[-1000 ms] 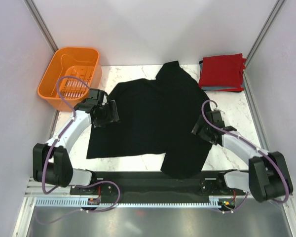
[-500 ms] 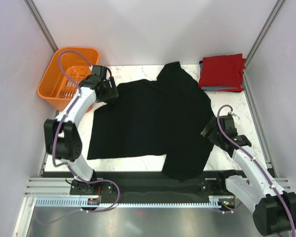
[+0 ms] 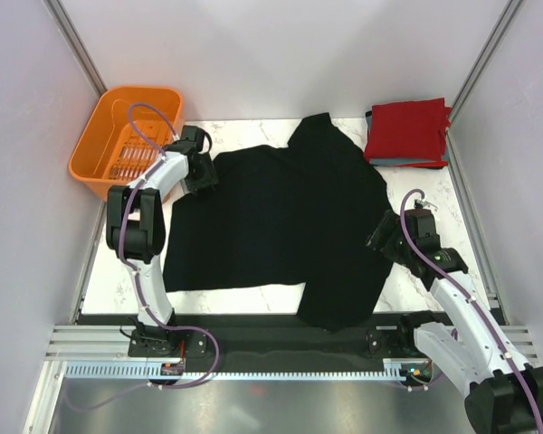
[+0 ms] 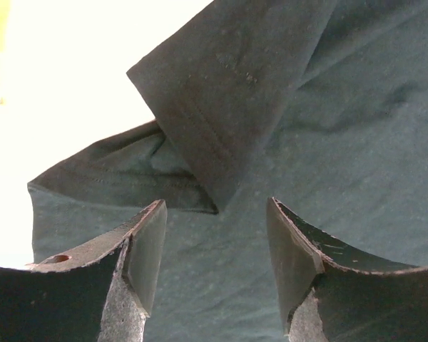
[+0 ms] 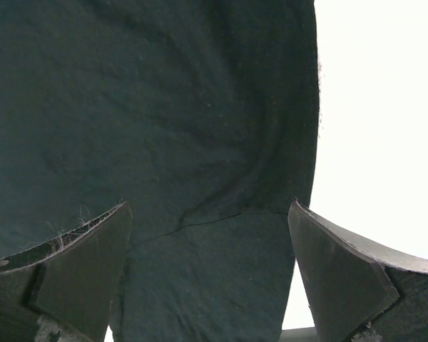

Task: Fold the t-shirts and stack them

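A large black t-shirt lies spread on the white marble table, one part folded over on the right. My left gripper is open over its far left corner; the left wrist view shows a folded-over corner just ahead of the open gripper. My right gripper is open over the shirt's right edge; the right wrist view shows black cloth between the open jaws of the gripper. A folded red t-shirt lies on a folded grey-blue one at the far right.
An orange plastic basket stands at the far left corner, close to my left arm. Grey walls close in the table on both sides. A black strip runs along the near edge.
My left gripper has moved from the shirt's left edge up to its far left corner. My right gripper has drawn back to the right, to the shirt's right edge.
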